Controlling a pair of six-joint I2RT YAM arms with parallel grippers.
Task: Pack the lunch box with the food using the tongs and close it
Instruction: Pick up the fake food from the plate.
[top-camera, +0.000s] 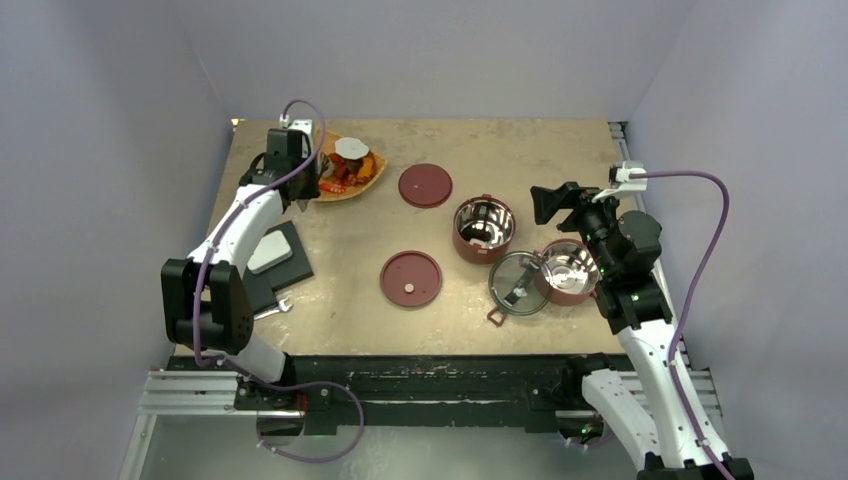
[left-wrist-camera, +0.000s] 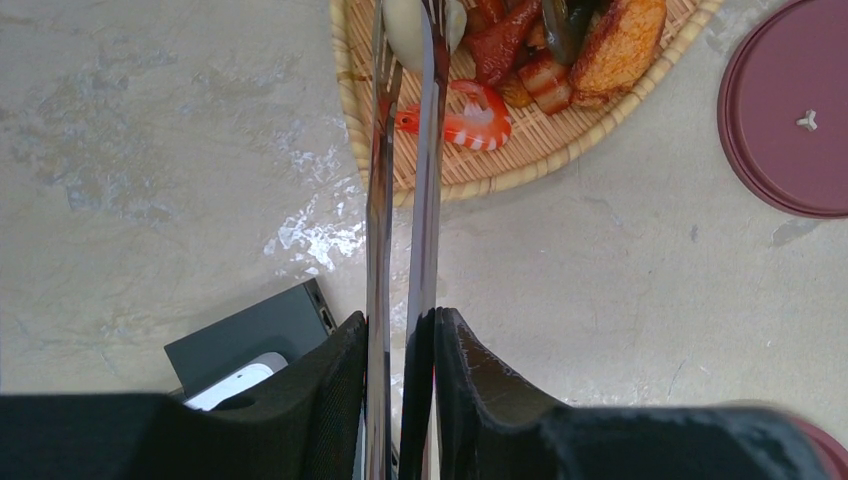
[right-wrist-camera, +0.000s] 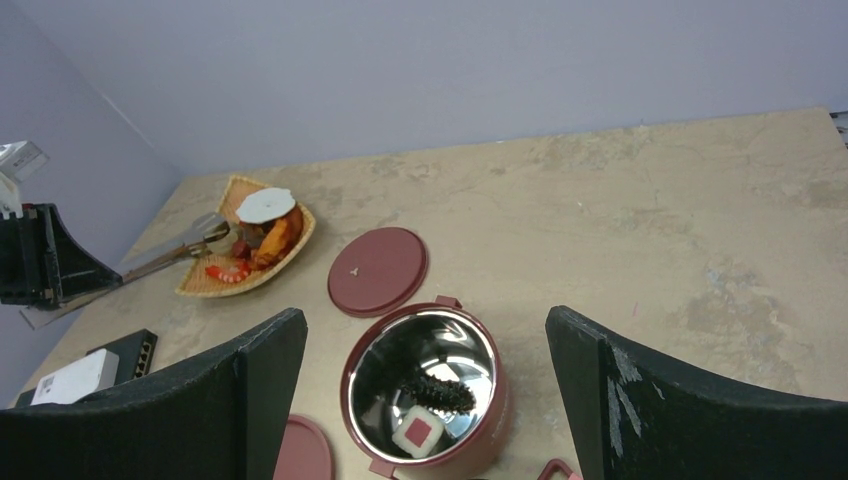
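My left gripper (left-wrist-camera: 400, 325) is shut on the slim silvery tongs (left-wrist-camera: 378, 200), which point out over the orange woven tray (left-wrist-camera: 520, 165). The tongs' tips reach a pale piece (left-wrist-camera: 408, 30); I cannot tell whether they pinch it. A striped shrimp (left-wrist-camera: 470, 115) and other food (top-camera: 350, 165) lie in the tray. The lunch box stands apart as two dark-red bowls (top-camera: 484, 228) (top-camera: 567, 270). The nearer-centre bowl (right-wrist-camera: 480, 440) holds a dark spiky piece (right-wrist-camera: 440, 392) and a white square with a red middle (right-wrist-camera: 418, 430). My right gripper (right-wrist-camera: 425, 318) hangs open above it, holding nothing.
Two flat dark-red lids (top-camera: 425, 185) (top-camera: 411, 277) lie on the table. The smoky clear top lid (top-camera: 512, 280) leans against the right bowl. A dark block with a white device (top-camera: 272, 255) and a short wrench (top-camera: 272, 310) sit near the left arm.
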